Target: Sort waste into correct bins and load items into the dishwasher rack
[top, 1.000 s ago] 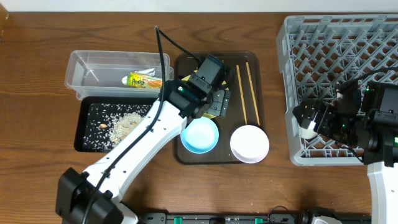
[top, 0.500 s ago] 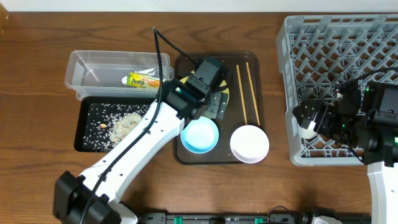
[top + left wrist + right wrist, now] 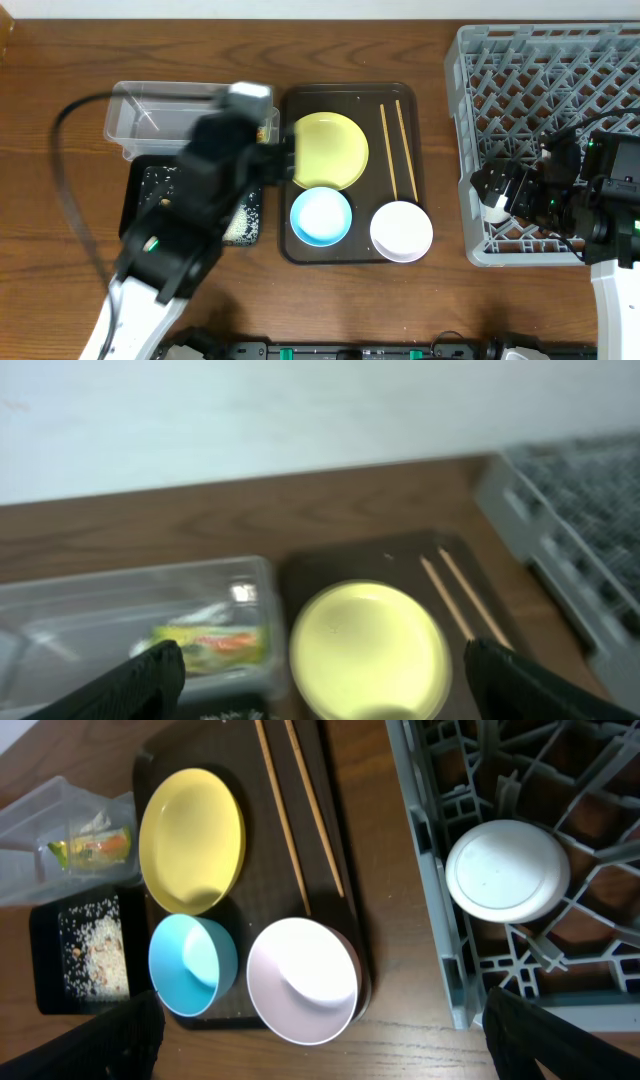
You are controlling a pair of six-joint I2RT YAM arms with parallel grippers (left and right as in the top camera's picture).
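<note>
The yellow plate (image 3: 330, 150), light-blue bowl (image 3: 321, 216), white bowl (image 3: 401, 231) and two chopsticks (image 3: 398, 150) lie on the dark-brown serving tray (image 3: 300, 252). The snack wrapper (image 3: 208, 643) lies in the clear tub (image 3: 150, 110). Rice (image 3: 98, 945) lies in the black tray (image 3: 135, 215). The small white cup (image 3: 507, 870) sits upside down in the grey rack (image 3: 550, 60), at its front left. My left gripper (image 3: 278, 155) is open and empty, raised over the tub's right end, left of the plate (image 3: 368, 650). My right gripper (image 3: 497, 195) is open and empty above the rack's front left corner.
The rack fills the right side of the table. The serving tray stands in the middle, with the tub and black tray to its left. My left arm (image 3: 170, 250) is motion-blurred and covers part of the black tray. Bare wood shows along the front.
My left arm has pulled back up and to the left off the serving tray, uncovering the yellow plate. The right arm has not moved.
</note>
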